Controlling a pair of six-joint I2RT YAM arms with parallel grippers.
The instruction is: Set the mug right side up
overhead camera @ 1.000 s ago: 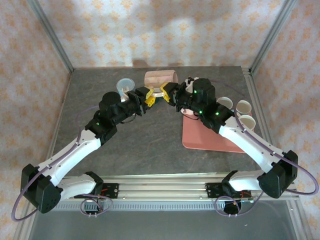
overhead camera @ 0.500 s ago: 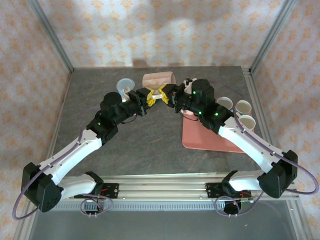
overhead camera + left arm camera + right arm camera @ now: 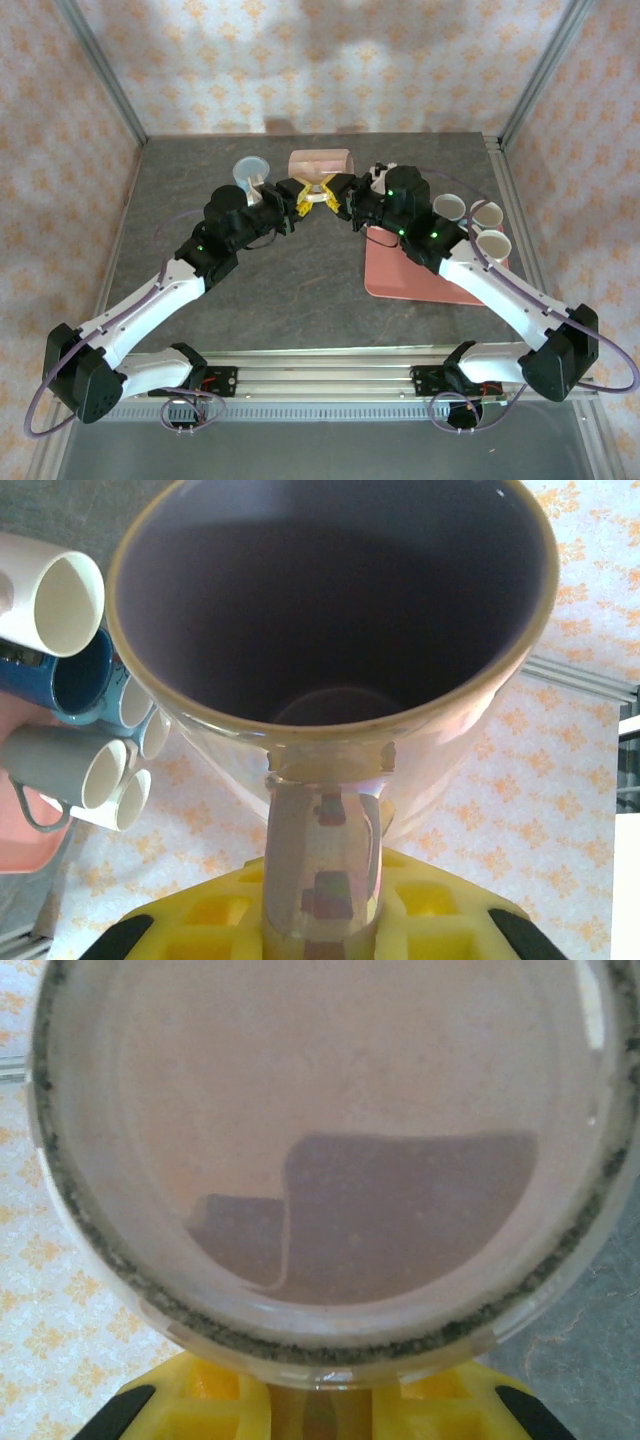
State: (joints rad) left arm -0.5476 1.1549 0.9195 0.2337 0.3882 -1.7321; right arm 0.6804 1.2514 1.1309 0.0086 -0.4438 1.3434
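Observation:
The pink mug (image 3: 320, 162) is held on its side in the air above the back middle of the table, its handle (image 3: 318, 190) pointing toward the arms. My left gripper (image 3: 302, 196) is shut on the handle from the left. The left wrist view looks straight into the mug's dark mouth (image 3: 330, 610), and the shiny handle (image 3: 322, 850) runs down between that left gripper's (image 3: 322, 925) yellow fingers. My right gripper (image 3: 336, 190) is shut on the mug from the right. In the right wrist view the mug's flat base (image 3: 330, 1140) faces the camera above the right gripper (image 3: 320, 1415).
A pink tray (image 3: 420, 275) lies at the right, with white cups (image 3: 488, 213) along its far edge. A light blue cup (image 3: 250, 172) stands left of the mug. The left wrist view shows white, blue and grey cups (image 3: 65, 770). Metal frame posts stand at the back corners.
The left gripper's jaws have closed in on the handle. Both grippers have drawn closer together under the mug, which shifted slightly.

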